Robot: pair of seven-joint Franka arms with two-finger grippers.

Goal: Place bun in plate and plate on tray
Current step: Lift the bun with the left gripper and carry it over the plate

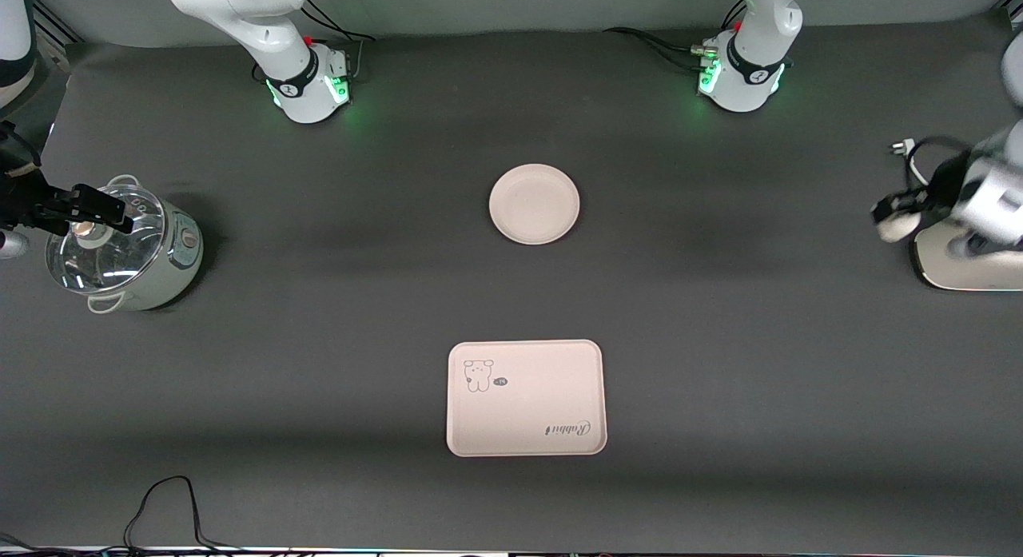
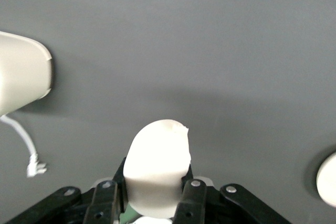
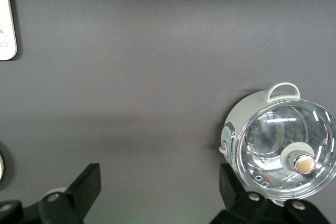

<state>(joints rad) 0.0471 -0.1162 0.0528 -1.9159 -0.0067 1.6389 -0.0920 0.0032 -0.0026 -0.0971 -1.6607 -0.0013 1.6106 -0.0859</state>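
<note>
My left gripper [image 1: 893, 213] is in the air at the left arm's end of the table, shut on the bun [image 1: 895, 226], a small white lump. In the left wrist view the bun [image 2: 157, 156] sits pinched between the black fingers [image 2: 187, 195] of that gripper [image 2: 153, 188]. The round cream plate [image 1: 534, 203] lies bare at the table's middle. The cream tray [image 1: 525, 398] with the animal drawing lies nearer the front camera than the plate. My right gripper [image 1: 100, 209] is open and empty, up over the pot; its wrist view shows it [image 3: 160, 184] with jaws wide apart.
A pale green pot with a glass lid [image 1: 120, 249] stands at the right arm's end, also in the right wrist view [image 3: 283, 150]. A white appliance [image 1: 967, 265] with a loose plug cable [image 1: 911, 153] stands at the left arm's end. A black cable [image 1: 168, 501] lies at the front edge.
</note>
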